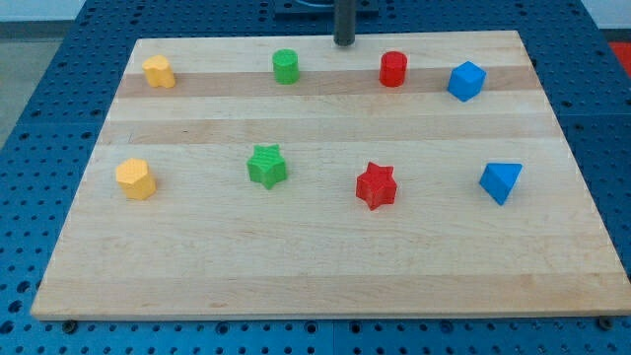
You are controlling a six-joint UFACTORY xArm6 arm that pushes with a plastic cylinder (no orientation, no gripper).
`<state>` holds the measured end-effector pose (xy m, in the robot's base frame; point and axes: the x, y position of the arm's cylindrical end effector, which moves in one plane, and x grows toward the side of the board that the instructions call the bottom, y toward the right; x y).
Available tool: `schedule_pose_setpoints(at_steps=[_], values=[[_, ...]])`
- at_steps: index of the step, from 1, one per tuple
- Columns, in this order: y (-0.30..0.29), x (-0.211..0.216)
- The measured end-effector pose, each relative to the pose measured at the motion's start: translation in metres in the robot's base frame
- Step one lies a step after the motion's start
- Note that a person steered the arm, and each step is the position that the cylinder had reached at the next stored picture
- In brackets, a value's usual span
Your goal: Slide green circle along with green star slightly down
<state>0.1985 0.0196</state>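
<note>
The arm carries no jaws, only a dark rod whose tip (343,43) rests at the board's 12 o'clock edge, between and just above the green circle (285,66) at its 8 o'clock and the red cylinder (393,69) at its 4 o'clock, touching neither. The green star (267,166) lies well below the circle, at the tip's 7 o'clock, with the red star (376,185) beside it. Outward stand a yellow block (159,71) and yellow hexagon (136,178) at the wooden board's (315,276) 9 o'clock side, a blue cube (466,81) and blue triangular block (501,181) at its 3 o'clock side.

Lab: blue perforated bench (59,59), wooden board (325,266)
</note>
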Motion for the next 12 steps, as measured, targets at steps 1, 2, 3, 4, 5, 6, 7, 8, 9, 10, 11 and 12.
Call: schedule_pose_setpoints(at_steps=[1,2,3,4,5,6,7,8,9,10,11,12], values=[[-0.046,-0.005],[-0.062,-0.005],[-0.062,-0.005],[-0.064,-0.006],[-0.074,-0.006],[-0.088,-0.006],[-0.088,-0.005],[-0.088,0.024],[-0.088,0.063],[-0.088,0.072],[-0.088,0.122],[-0.088,0.131]])
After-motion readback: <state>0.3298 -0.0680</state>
